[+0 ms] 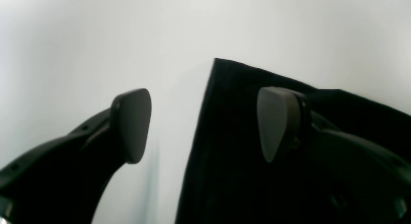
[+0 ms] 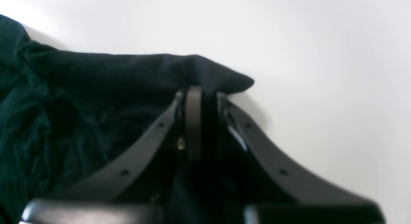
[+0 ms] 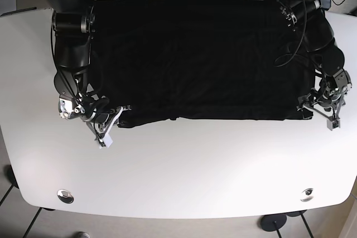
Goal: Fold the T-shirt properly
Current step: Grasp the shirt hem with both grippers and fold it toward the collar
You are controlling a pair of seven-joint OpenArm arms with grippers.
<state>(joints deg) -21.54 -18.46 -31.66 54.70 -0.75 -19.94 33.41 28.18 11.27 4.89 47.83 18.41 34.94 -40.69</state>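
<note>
— Where's the shirt sitting?

— The black T-shirt (image 3: 195, 59) is spread across the far half of the white table (image 3: 184, 176), a wide dark rectangle with its near edge running roughly straight from one arm to the other. The near half of the table is bare white.

— And the arms?

— One at each near corner. The right gripper (image 2: 205, 95) — on the left side of the overhead view — has its two fingers drawn tight together with a fold of dark cloth pinched between them. From its wrist camera you can see the fabric bunched up and poking out past the fingertips in a small point, lifted a little off the table, with rumpled cloth to the left of it.

— The other one?

— The left gripper (image 1: 204, 124) is at the opposite near corner, and its fingers stand well apart. One pad (image 1: 133, 124) hangs over bare table, the other pad (image 1: 277, 121) over the shirt, so the cloth's straight edge and its corner lie in the gap between them. Nothing is clamped there. Whether the pads touch the table, I can't tell from here.
</note>
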